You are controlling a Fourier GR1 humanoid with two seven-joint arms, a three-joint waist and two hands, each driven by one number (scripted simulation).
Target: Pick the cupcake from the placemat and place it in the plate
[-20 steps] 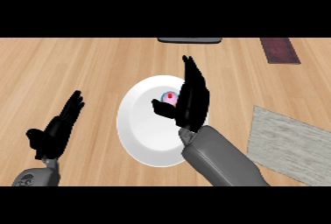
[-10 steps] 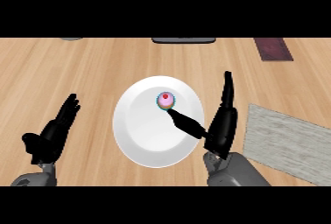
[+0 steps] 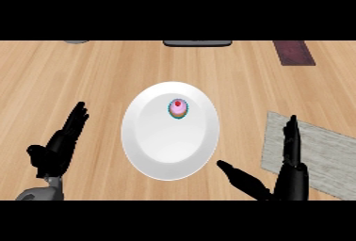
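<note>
The wooden counter (image 3: 83,70) carried everything, and the white plate (image 3: 149,150) served as the reference point. The grey placemat (image 3: 327,153) lay to the right of the plate, well apart from its rim and bare where it showed, so the pickup spot appeared vacated. The right hand (image 3: 288,176) stood over the placemat's left part, low and near the plate's lower right edge, fingers straight, thumb spread toward the plate, holding nothing. The left hand (image 3: 59,148) rested open to the left of the plate, clear of it. The cupcake (image 3: 179,108) sat upright inside the plate, in its upper part. Judged from this layout, the placement looked complete.
</note>
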